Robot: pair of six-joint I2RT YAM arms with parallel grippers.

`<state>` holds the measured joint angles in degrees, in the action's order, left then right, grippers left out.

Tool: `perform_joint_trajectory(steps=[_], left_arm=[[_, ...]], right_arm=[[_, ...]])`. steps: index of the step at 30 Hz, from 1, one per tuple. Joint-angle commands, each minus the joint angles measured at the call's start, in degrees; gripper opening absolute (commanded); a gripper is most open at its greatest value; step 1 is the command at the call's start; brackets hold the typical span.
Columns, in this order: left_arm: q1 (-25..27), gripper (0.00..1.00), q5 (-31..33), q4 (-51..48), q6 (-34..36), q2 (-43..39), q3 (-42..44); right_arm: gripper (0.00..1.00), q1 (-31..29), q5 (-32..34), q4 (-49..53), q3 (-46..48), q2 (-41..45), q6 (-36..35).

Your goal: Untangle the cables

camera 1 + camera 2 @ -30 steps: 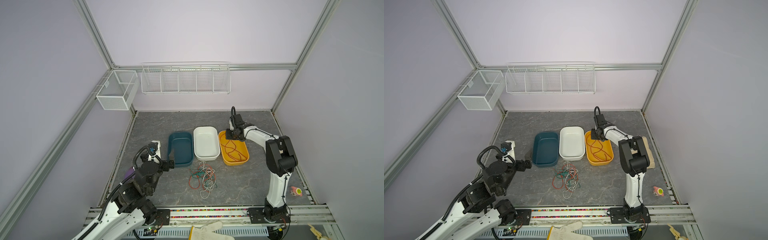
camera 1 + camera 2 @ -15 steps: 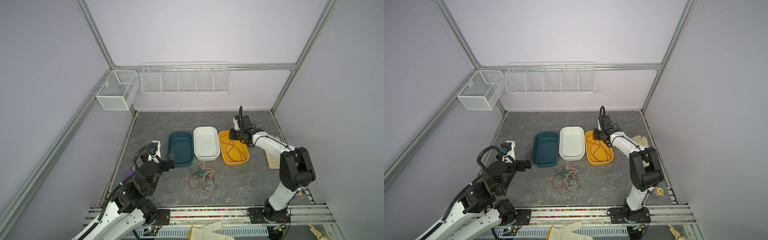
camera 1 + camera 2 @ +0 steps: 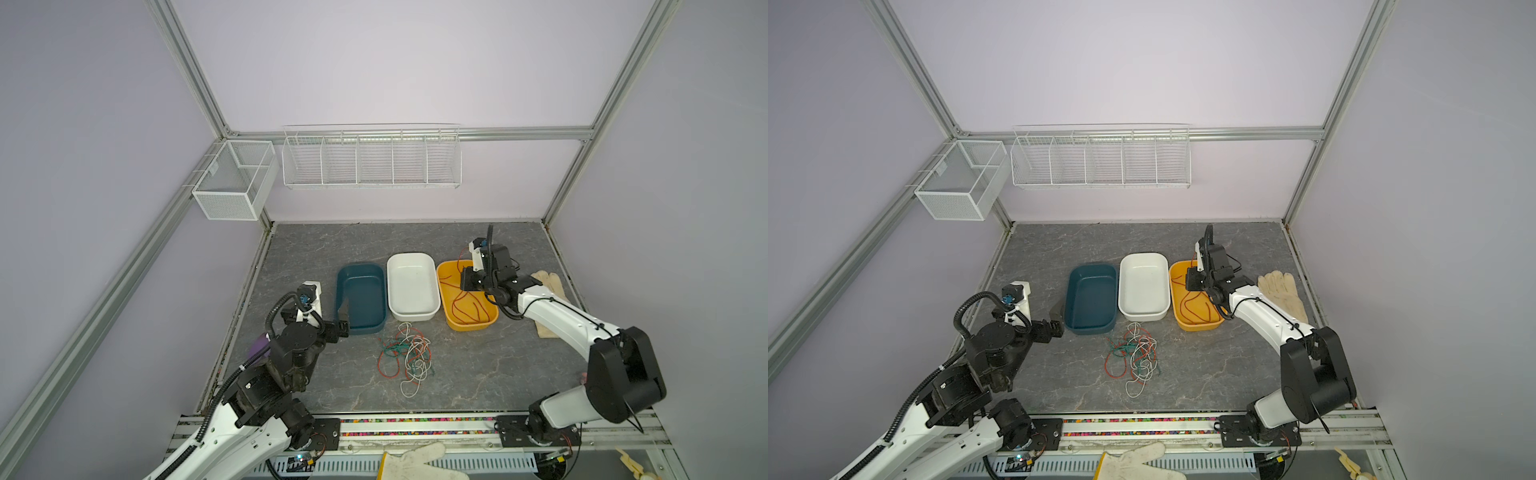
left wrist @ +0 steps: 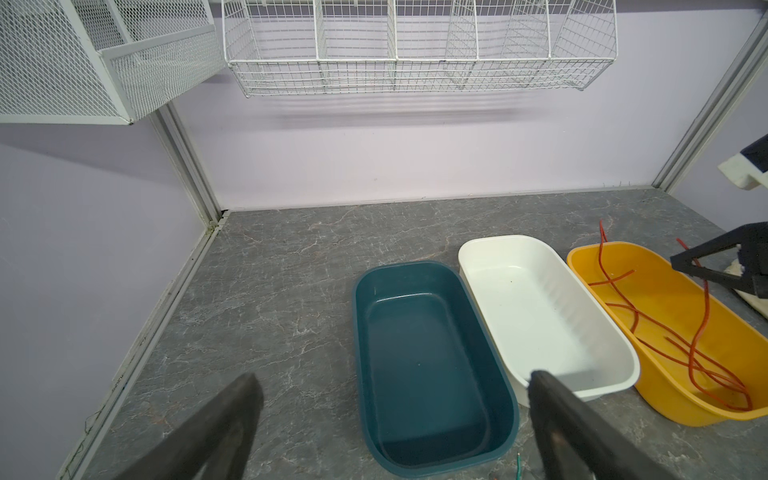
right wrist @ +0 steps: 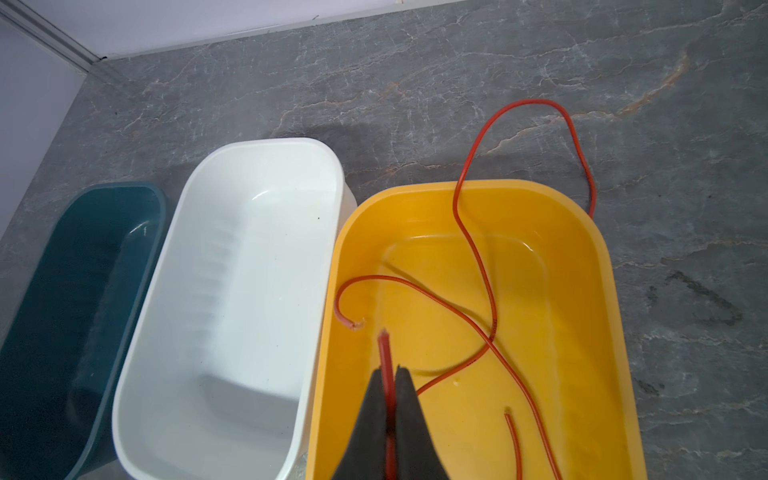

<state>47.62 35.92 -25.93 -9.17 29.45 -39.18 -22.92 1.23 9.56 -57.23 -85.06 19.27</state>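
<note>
A tangle of red-orange, green and white cables [image 3: 405, 353] [image 3: 1133, 353] lies on the table in front of the trays. Some red-orange cables lie apart in the yellow tray [image 3: 473, 326] [image 5: 582, 316], with a loop hanging over the far rim onto the table. My right gripper [image 5: 390, 370] [image 3: 467, 282] [image 3: 1192, 279] is over this tray, shut on one end of one cable. My left gripper [image 4: 395, 380] [image 3: 343, 320] [image 3: 1054, 320] is open and holds nothing, low beside the near end of the blue tray [image 4: 424, 353].
The blue tray [image 3: 361, 295], a white tray [image 3: 411, 282] and the yellow one stand side by side. A glove [image 3: 548, 282] lies right of the yellow tray, another glove [image 3: 415, 461] at the front rail. Wire baskets [image 3: 370, 158] hang on the back wall.
The right arm's elbow has swung down and to the right, uncovering the glove. Its gripper has stayed over the yellow tray, still shut on a red cable. The left arm has not moved.
</note>
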Motion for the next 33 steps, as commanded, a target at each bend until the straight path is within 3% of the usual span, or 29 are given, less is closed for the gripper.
perform_joint_trajectory(steps=[1,7,10,12,26,33], left_arm=[[-0.14,0.99,-0.44,0.53,0.73,-0.53,0.51],[-0.17,0.99,-0.73,0.53,0.64,-0.12,0.51],[-0.15,0.99,-0.79,0.44,0.58,-0.16,0.51],[-0.15,0.99,-0.68,0.36,0.59,-0.33,0.51],[-0.15,0.99,-0.86,0.88,0.75,-0.71,1.04],[-0.12,0.99,-1.03,1.05,0.79,-0.4,1.22]], right_arm=[[0.07,-2.05,0.9,-2.09,2.59,1.33,-0.35],[0.09,-2.15,7.58,1.18,1.3,0.94,0.39],[0.32,-1.29,9.9,4.84,-2.65,-1.79,0.99],[0.35,-0.53,9.88,6.38,-4.64,-3.8,1.68],[0.38,3.83,5.91,11.98,-21.82,-19.8,3.18],[0.4,4.51,7.43,14.89,-29.57,-26.67,3.73]])
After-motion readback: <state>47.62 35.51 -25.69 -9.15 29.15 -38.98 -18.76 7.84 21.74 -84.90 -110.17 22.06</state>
